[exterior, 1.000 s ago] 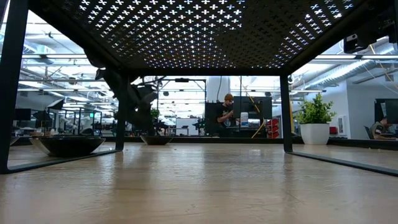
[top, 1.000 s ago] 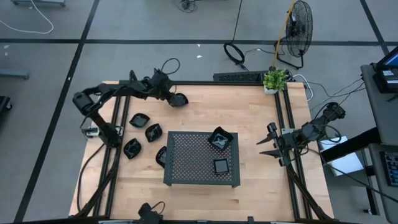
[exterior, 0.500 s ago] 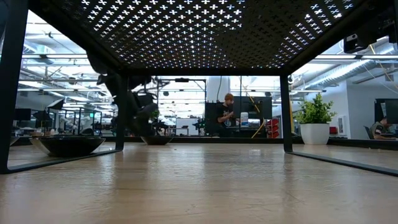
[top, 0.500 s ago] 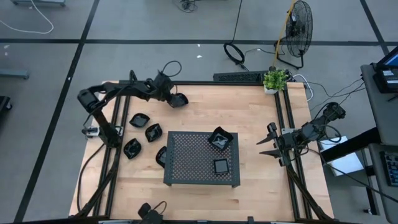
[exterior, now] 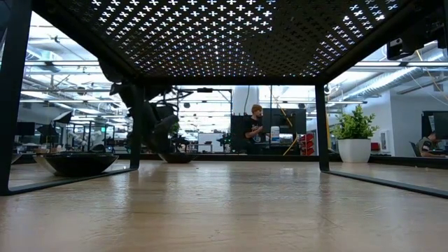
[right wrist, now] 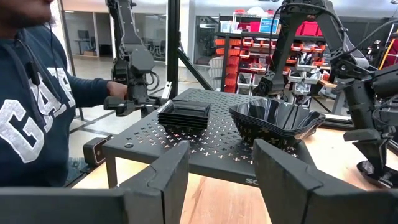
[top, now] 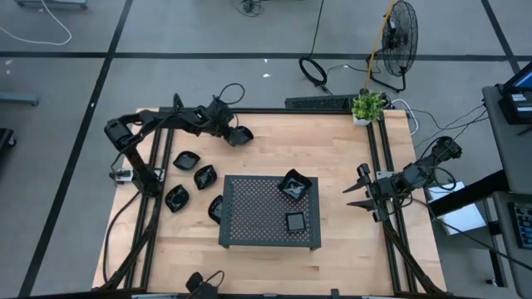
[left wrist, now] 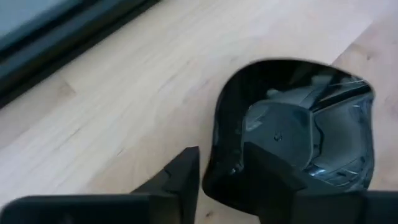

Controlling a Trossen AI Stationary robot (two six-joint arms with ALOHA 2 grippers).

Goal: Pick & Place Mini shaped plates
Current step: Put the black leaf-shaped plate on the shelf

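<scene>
At the table's [top: 332,149] far edge, the left gripper [left wrist: 221,171] is closing its fingers around a small black plate's [left wrist: 298,124] rim. The right gripper [right wrist: 217,168], fingers spread, waits at the right.

The right gripper [right wrist: 217,171] shows its two dark fingers [right wrist: 169,177] standing apart with nothing between them, above the pale wooden table [right wrist: 217,196]. Ahead at twelve o'clock stands a large dark perforated metal tray [right wrist: 186,146] raised on legs. On its top lies a flat stack of small square black plates [right wrist: 184,114], and toward one o'clock sits a deeper glossy black dish with an angular, faceted rim [right wrist: 277,122]. At nine o'clock a person in a navy sweatshirt with white lettering [right wrist: 31,112] is beside the table. At three o'clock another dark robot arm [right wrist: 364,106] reaches down to the tabletop. Red storage shelving [right wrist: 239,53] fills the background.
</scene>
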